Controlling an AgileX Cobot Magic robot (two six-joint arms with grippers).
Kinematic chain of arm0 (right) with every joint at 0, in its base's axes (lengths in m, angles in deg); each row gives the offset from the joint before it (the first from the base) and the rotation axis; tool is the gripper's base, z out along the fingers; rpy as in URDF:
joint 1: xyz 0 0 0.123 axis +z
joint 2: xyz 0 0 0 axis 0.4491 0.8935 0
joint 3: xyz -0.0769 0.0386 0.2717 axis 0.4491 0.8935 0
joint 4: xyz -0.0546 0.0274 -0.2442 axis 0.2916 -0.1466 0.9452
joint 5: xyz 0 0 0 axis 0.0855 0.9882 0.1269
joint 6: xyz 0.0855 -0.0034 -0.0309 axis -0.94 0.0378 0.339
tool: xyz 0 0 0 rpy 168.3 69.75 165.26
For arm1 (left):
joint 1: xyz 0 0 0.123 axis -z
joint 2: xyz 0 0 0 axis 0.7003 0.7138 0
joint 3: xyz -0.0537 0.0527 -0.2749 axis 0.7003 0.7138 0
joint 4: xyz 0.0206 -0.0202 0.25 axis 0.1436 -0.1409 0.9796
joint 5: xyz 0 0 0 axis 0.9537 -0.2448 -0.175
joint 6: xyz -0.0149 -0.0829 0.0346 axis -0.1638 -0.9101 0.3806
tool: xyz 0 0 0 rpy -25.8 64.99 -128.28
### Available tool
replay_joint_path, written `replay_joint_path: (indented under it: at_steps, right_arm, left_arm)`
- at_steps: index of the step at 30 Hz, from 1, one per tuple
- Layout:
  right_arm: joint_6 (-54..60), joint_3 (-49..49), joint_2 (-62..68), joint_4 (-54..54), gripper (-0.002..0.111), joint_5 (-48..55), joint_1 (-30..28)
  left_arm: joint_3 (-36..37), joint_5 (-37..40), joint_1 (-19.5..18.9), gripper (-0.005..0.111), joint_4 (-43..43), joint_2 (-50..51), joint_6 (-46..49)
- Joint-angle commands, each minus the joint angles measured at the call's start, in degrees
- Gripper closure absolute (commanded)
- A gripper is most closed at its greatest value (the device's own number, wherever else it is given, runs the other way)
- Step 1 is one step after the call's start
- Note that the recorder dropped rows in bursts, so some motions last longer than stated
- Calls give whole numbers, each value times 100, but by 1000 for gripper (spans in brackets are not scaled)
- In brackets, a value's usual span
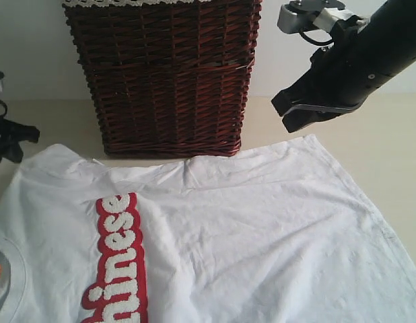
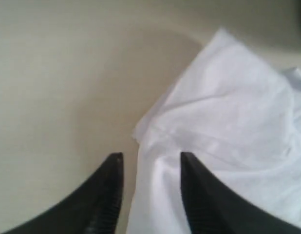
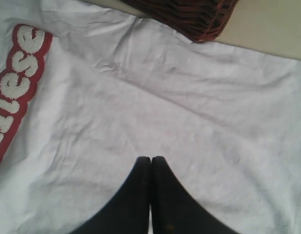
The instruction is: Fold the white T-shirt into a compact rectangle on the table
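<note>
Because the thin white cotton T-shirt (image 1: pixel 262 222) lies spread flat on the pale beige matte table (image 1: pixel 390 134), just near of the dark red-brown wicker basket (image 1: pixel 167 81), it should handle as a light, limp sheet. It will probably drape and wrinkle when lifted, and slide easily on the smooth top. The best holds look like its edges and corners: the far right corner near the right arm, and the far left sleeve edge. The thick red band with fuzzy white lettering (image 1: pixel 117 262) is likely stiffer and may resist a crease.

The left gripper (image 2: pixel 150 158) has its jaws spread, straddling a loose edge of the shirt, one finger over cloth and the other over bare table. Whether the tips touch the fabric I cannot tell. The right gripper (image 3: pixel 151 160) has its jaws pressed together with nothing between them, and hangs above the plain right half of the shirt.

The near part of the shirt, with most of the collar, runs out of the exterior view. The basket's top is cut off too, and the left arm shows only as a dark shape at the left edge.
</note>
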Motion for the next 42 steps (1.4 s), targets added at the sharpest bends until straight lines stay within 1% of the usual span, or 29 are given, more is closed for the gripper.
replay_joint_path:
  at_steps: [1, 3, 6, 8, 10, 11, 16, 21, 25, 27, 29, 34, 35, 37, 42]
  right_arm:
    - [75, -38, -40, -47, 108, 6, -17]
    - [75, -38, -40, -47, 108, 6, -17]
    - [75, -38, -40, -47, 108, 6, -17]
    - [75, -38, -40, -47, 108, 6, -17]
    - [75, -38, -40, -47, 108, 19, -17]
    - [75, -38, -40, -47, 108, 31, -17]
    - [75, -38, -40, 80, 108, 69, -17]
    - [75, -38, -40, 105, 108, 69, -17]
    - [75, -38, -40, 81, 108, 69, -17]
    - [65, -38, -40, 83, 108, 79, -17]
    - [64, -38, -40, 70, 108, 92, -17]
    - [64, -38, -40, 55, 108, 114, -17]
    - [64, -38, -40, 55, 108, 114, -17]
    - [64, -38, -40, 55, 108, 114, -17]
    - [64, -38, -40, 55, 108, 103, -17]
  left_arm:
    - [-159, -34, -17, 54, 71, -446, -386]
    - [-136, 75, 38, 61, -83, -651, -402]
    - [57, 282, 242, 76, -314, -856, -185]
    - [276, 483, 478, 89, -320, -939, 101]
    - [513, 650, 726, 105, -320, -986, 250]
    - [640, 720, 853, 106, -320, -1030, 268]
    - [1322, 947, 1377, 107, -275, -1369, 283]
    - [2191, 1385, 1891, 107, -264, -1568, 283]
    - [2734, 1294, 2129, 107, -264, -1530, 283]
    - [2827, 1175, 2156, 107, -157, -1442, 245]
    - [2871, 1043, 2156, 107, 175, -1322, -97]
    - [2883, 880, 2009, 107, 1551, -818, -1721]
    - [2883, 866, 1969, 107, 1738, -712, -1910]
    - [2883, 792, 1881, 107, 1914, -536, -2060]
    - [2706, 674, 1675, 107, 1939, -279, -2096]
